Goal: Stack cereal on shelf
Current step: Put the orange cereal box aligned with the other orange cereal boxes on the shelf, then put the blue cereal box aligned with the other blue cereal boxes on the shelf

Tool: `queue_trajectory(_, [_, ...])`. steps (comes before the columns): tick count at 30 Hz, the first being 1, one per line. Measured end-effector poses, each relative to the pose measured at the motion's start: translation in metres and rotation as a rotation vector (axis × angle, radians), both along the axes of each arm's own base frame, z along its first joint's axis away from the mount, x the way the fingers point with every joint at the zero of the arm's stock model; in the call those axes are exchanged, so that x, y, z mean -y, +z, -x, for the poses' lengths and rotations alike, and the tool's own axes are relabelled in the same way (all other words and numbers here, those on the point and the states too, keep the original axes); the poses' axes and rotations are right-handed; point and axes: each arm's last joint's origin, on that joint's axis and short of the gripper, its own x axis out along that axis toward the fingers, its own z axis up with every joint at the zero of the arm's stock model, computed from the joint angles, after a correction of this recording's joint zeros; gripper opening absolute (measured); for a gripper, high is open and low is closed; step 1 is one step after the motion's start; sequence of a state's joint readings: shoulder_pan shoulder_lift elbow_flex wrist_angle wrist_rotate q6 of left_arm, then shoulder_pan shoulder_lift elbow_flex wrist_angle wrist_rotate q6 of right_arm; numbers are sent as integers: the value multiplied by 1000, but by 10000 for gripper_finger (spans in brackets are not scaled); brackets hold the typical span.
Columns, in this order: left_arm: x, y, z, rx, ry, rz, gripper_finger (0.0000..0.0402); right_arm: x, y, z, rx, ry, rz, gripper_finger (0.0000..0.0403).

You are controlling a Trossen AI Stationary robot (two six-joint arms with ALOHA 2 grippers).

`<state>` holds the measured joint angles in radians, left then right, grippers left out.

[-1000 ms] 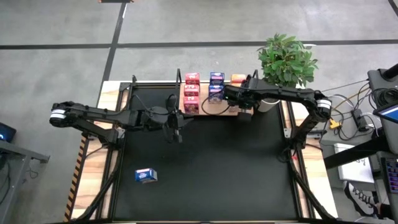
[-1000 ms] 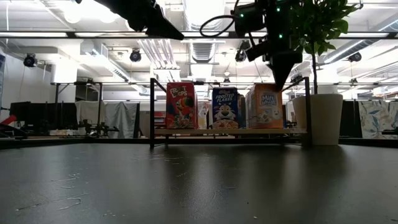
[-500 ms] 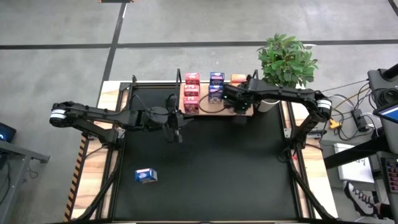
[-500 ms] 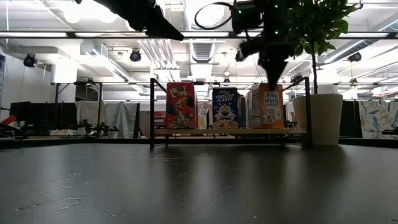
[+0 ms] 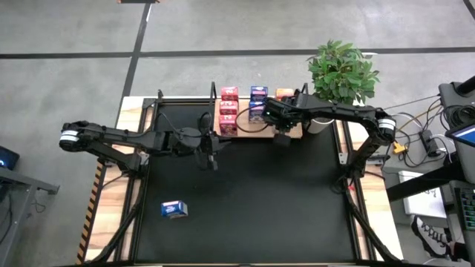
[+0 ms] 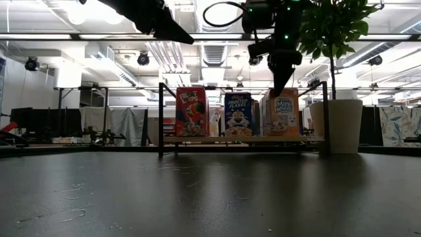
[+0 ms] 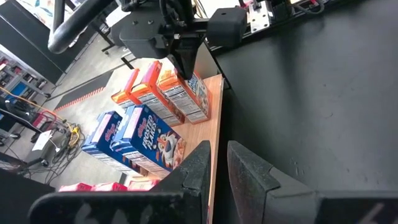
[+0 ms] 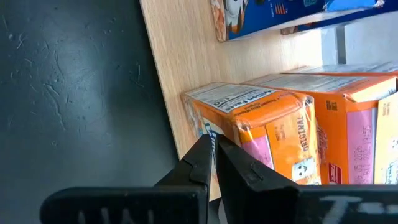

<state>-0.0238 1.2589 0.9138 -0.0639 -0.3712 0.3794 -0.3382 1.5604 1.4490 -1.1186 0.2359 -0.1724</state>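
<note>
The shelf, a light-wood board in a thin black frame, lay at the far edge of the black table, its long axis running left to right. Cereal boxes stood upright on it, printed fronts facing the table, in three rows running front to back: red boxes on the left, blue boxes in the middle, orange boxes on the right. One more blue box lay flat on the table near the left front, well apart from the shelf.

The right gripper hung point-down over the front edge of the shelf at the front orange box. Its fingers were pressed together and held nothing; whether their tips touched the box could not be told. The left gripper hovered above the table just in front of the shelf's left end, its fingers almost closed with only a narrow gap and nothing between them.

A potted plant stood just beside the right end of the shelf. Beyond the table the low view showed an open hall with ceiling lights and black racks; the floor around the table was grey.
</note>
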Motion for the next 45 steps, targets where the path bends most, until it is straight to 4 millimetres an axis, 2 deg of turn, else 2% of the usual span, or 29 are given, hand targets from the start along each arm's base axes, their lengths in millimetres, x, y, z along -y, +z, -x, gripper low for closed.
queue_trajectory(4, [0,0,0,2,2,4,38,-3,2,2,0,-19,-16,12])
queue_trajectory(8, [0,-1,0,0,7,16,38,-16,9,2,36,0,-10,12])
queue_trajectory(14, [1,-1,0,16,25,64,38,-52,20,-13,189,125,24,12])
queue_trajectory(19, [9,-3,1,14,28,138,38,-87,14,-23,314,286,62,12])
queue_trajectory(23, [25,2,3,-6,-9,179,38,-104,7,-23,431,372,96,12])
queue_trajectory(30, [56,22,9,-36,-60,281,38,-112,-8,-6,577,432,141,12])
queue_trajectory(35, [68,41,20,-83,22,471,38,-112,-17,15,707,434,175,12])
queue_trajectory(41, [78,48,46,-385,126,858,38,-112,-23,30,884,504,231,13])
queue_trajectory(45, [89,41,57,-499,193,971,38,-113,-19,35,930,549,276,13])
